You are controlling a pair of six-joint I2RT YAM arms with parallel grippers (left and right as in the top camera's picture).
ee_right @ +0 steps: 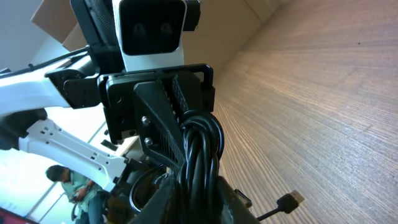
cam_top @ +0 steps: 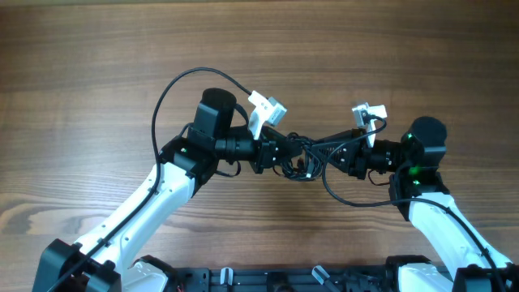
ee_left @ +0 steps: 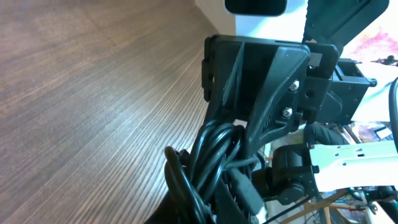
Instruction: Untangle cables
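Cables: a few thin dark cables (cam_top: 302, 158) wound into one tight bunch, apparently lifted off the surface and hanging at mid-scene between the two grippers.
Loose end: one tiny plug end (ee_right: 289, 200) dangles below the bunch (seen only from the right wrist).
Left jaws: the left gripper (cam_top: 274, 152) has its jaws pressed together, pinching the bunch from its own side.
Right jaws: the right gripper (cam_top: 334, 154) sits hard against the same bunch, but the knot hides the gap. Whether it grips or only rests there cannot be told.
Step in hand: probably handing the bunch over from the left gripper to the right.
Doing it well: the right side would best take a firm hold of the bunch. The left would let go only once the right holds the bunch (a slack hold lets thin wire slide). Any later pull should be slow and sideways, and should stop if the knot tightens.
Risk: the thicker arm lead (cam_top: 349, 199) curves just beside the bunch and could snag.
Surface: wood-grained surface (cam_top: 81, 81) beneath both arms.
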